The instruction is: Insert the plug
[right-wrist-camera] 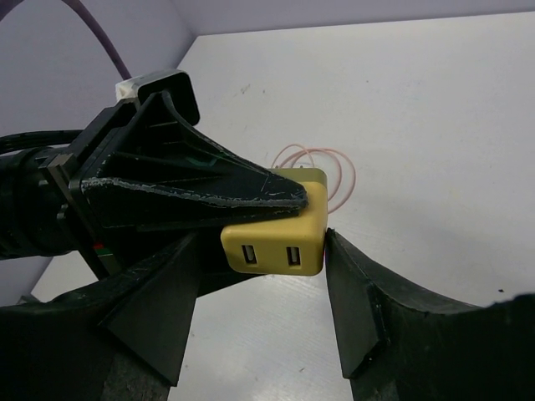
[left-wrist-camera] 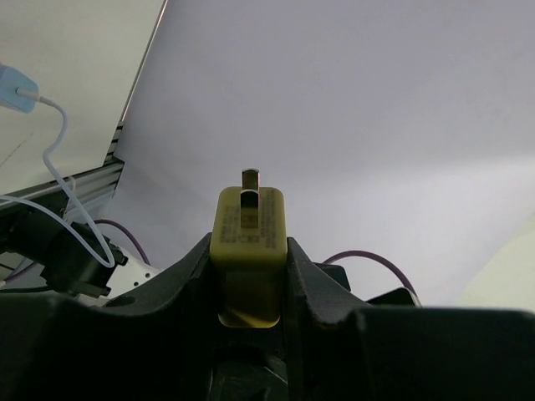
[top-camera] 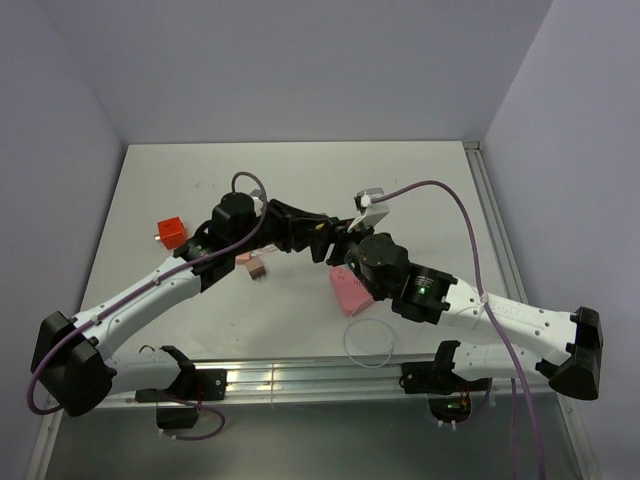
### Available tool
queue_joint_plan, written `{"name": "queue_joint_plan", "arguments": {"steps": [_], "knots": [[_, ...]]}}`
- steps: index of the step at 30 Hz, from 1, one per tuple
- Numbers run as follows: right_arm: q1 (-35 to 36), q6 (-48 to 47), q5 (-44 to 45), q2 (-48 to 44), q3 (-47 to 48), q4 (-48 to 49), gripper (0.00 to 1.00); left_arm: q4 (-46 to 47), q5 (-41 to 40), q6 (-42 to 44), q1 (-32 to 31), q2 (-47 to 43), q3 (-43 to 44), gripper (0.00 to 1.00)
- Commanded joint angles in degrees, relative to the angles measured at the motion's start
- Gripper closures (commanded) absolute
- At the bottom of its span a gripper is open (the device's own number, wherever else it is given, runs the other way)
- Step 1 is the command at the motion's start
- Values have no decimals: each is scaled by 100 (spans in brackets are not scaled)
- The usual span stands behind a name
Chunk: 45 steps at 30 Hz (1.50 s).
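Observation:
A yellow USB charger plug (left-wrist-camera: 249,242) with two metal prongs pointing away is clamped between my left gripper's (left-wrist-camera: 249,251) black fingers. In the right wrist view the same plug (right-wrist-camera: 276,234) shows its two USB ports, with a left finger (right-wrist-camera: 192,188) lying over its top. My right gripper (right-wrist-camera: 261,251) is open around the plug: its right finger (right-wrist-camera: 355,292) touches the plug's side and its left finger stands apart. In the top view both grippers meet above mid-table, the left (top-camera: 320,230) and the right (top-camera: 345,250). A pink block (top-camera: 350,290) lies below them.
An orange cube (top-camera: 170,233) sits at the left and a small pink piece (top-camera: 256,266) lies near the left arm. A clear cable loop (top-camera: 370,340) lies near the front edge. A blue connector (left-wrist-camera: 17,88) on a white cable shows in the left wrist view.

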Motion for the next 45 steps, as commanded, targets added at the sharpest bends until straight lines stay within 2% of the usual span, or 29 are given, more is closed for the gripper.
{"name": "queue_joint_plan", "arguments": {"steps": [1, 7, 8, 10, 11, 12, 13, 14, 15, 16, 17, 23, 25, 26, 29, 30, 32, 34, 35, 36, 38, 41, 45], "knots": [[61, -62, 135, 123, 237, 328, 34, 105, 154, -29, -90, -190, 58, 100], [61, -97, 170, 412, 491, 355, 38, 87, 145, -56, -125, -226, 41, 100], [61, -97, 213, 448, 518, 320, 42, 105, 136, -82, -134, -226, 32, 100], [61, -62, 310, 483, 519, 302, 58, 52, 119, -56, -143, -243, 40, 100], [70, -53, 354, 475, 501, 276, 91, 69, 119, -21, -134, -269, 32, 100], [61, 43, 407, 440, 484, 215, 100, 52, 101, 6, -134, -287, 14, 100], [61, 105, 442, 422, 457, 84, 100, 69, 40, 23, -134, -322, -3, 92], [52, 140, 512, 396, 440, -48, 100, 43, 5, 154, -100, -322, -12, 55], [52, 271, 574, 361, 431, -154, 100, -35, -30, 216, -82, -349, 22, 35], [61, 333, 635, 238, 361, -347, 100, -323, -127, 286, -56, -375, 58, 11], [61, 386, 679, 133, 282, -383, 100, -404, -171, 487, 32, -393, 67, 1], [-246, 773, 566, -807, -255, -1077, 100, -1115, -496, 1129, 454, -717, -91, 0], [-465, 1001, 163, -1072, -211, -1654, 100, -1650, -960, 1446, 507, -814, -30, 1], [-806, 1080, -56, -1116, -150, -1919, 100, -2114, -1145, 1778, 533, -815, -4, 1], [-1693, 1107, -875, -1064, 306, -2982, 100, -2163, -1201, 2308, 516, -683, -371, 4], [-1871, 1012, -972, -985, 551, -3220, 100, -1797, -930, 2430, 507, -604, -677, 6], [-2109, 871, -1218, -914, 772, -3704, 100, -1085, -674, 3246, 272, -245, -925, 14], [-2347, 739, -1428, -879, 993, -3942, 100, -1179, -900, 3974, -1, 246, -804, 13], [-2417, 695, -1508, -896, 1037, -3995, 100, -1118, -1023, 4109, -333, 345, -812, 12], [-2574, 668, -1578, -923, 1098, -4048, 100, -1039, -1128, 4145, -493, 424, -977, 12], [-2716, 563, -1823, -958, 1090, -4075, 100, -118, -1174, 4032, -853, 521, -1346, 15], [-2892, 510, -2009, -984, 1002, -4023, 100, 1095, -1068, 3672, -960, 749, -2006, 18], [-3006, 492, -2282, -818, 827, -3987, 100, 1642, -1068, 3469, -1004, 1153, -2096, 13]]}}
